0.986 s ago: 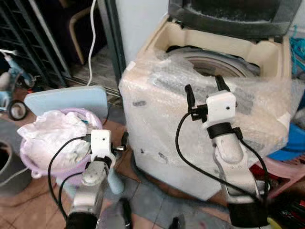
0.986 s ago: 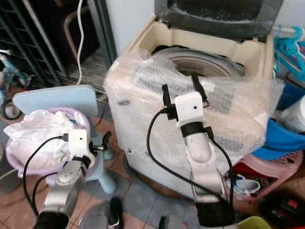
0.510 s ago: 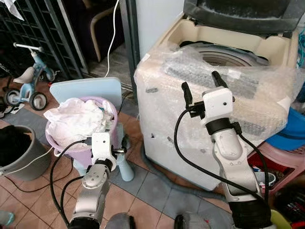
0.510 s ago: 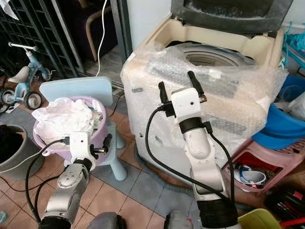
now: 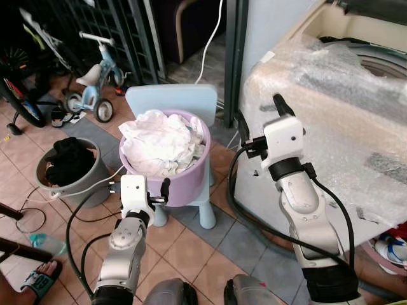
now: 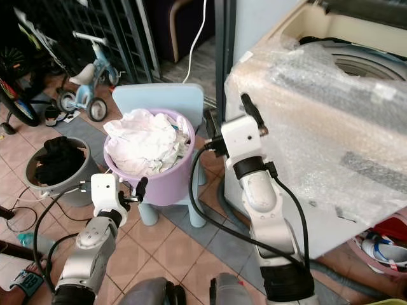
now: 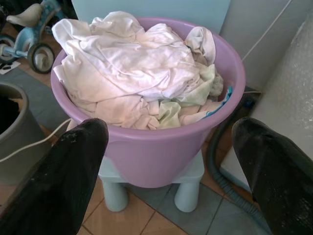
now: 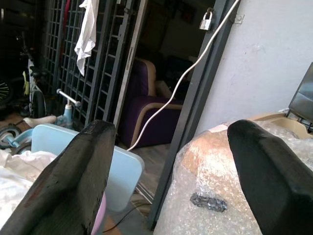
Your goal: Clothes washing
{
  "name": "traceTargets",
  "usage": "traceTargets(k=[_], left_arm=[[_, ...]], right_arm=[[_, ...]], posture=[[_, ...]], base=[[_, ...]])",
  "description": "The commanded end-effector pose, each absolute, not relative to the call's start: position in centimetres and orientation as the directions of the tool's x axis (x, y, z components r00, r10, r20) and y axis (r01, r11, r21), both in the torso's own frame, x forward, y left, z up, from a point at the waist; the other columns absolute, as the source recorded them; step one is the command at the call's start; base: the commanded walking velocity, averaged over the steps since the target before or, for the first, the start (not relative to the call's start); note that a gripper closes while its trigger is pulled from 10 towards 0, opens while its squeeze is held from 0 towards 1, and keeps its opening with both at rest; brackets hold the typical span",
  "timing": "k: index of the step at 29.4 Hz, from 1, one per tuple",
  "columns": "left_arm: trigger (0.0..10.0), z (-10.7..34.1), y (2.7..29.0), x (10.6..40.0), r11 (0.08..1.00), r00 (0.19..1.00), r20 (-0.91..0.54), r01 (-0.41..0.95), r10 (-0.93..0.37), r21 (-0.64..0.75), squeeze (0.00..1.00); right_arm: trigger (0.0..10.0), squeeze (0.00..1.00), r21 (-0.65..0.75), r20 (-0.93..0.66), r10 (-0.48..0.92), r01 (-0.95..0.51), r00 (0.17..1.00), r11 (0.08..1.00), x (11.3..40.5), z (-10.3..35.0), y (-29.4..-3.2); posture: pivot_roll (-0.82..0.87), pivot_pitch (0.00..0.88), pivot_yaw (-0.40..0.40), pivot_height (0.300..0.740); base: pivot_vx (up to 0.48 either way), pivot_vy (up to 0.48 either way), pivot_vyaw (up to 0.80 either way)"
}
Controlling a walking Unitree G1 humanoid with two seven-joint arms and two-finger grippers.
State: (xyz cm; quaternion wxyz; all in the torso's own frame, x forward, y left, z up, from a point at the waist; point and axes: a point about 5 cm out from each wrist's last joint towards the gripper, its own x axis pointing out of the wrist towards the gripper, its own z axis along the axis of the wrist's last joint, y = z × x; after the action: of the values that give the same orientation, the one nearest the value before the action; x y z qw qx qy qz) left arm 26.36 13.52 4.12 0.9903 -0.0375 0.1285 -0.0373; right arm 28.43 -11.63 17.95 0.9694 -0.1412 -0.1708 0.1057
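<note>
laundry basin sits just ahead of wide left fingers; right fingers also wide.

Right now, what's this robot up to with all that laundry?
It is facing a purple tub heaped with white clothes, which sits on a small light-blue chair. Its left gripper is open just short of the tub, holding nothing. The right gripper is raised, open, beside the bubble-wrapped washing machine. No clothes have been picked up yet. A grey bucket of dark clothes stands nearby.
</note>
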Motion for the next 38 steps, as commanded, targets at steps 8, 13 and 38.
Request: traceTargets(k=[8, 13, 38], left_arm=[[10.0, 4.6, 14.0, 26.3, 0.992, 0.972, -0.21, 0.091, -0.107, -0.088, 0.0], [10.0, 4.8, 13.9, 26.2, 0.988, 0.973, -0.188, 0.116, -0.133, -0.101, 0.0], [10.0, 4.8, 13.9, 26.0, 0.987, 0.973, -0.181, 0.131, -0.147, -0.097, 0.0]], right_arm=[[10.0, 0.0, -0.316, 0.321, 0.291, -0.188, 0.901, 0.93, 28.3, 18.5, -10.8], [10.0, 0.0, -0.293, 0.309, 0.319, -0.229, 0.896, 0.928, 28.2, 18.3, -10.4], [10.0, 0.0, -0.011, -0.175, 0.371, -0.379, 0.912, 0.925, 25.4, 6.9, -11.7]], posture=[[-0.11, 0.082, 0.056, 0.74], [-0.11, 0.08, 0.057, 0.74], [-0.1, 0.081, 0.055, 0.74]], base=[[0.0, 0.0, 0.36], [0.166, 0.0, 0.64], [0.397, 0.0, 0.0]])
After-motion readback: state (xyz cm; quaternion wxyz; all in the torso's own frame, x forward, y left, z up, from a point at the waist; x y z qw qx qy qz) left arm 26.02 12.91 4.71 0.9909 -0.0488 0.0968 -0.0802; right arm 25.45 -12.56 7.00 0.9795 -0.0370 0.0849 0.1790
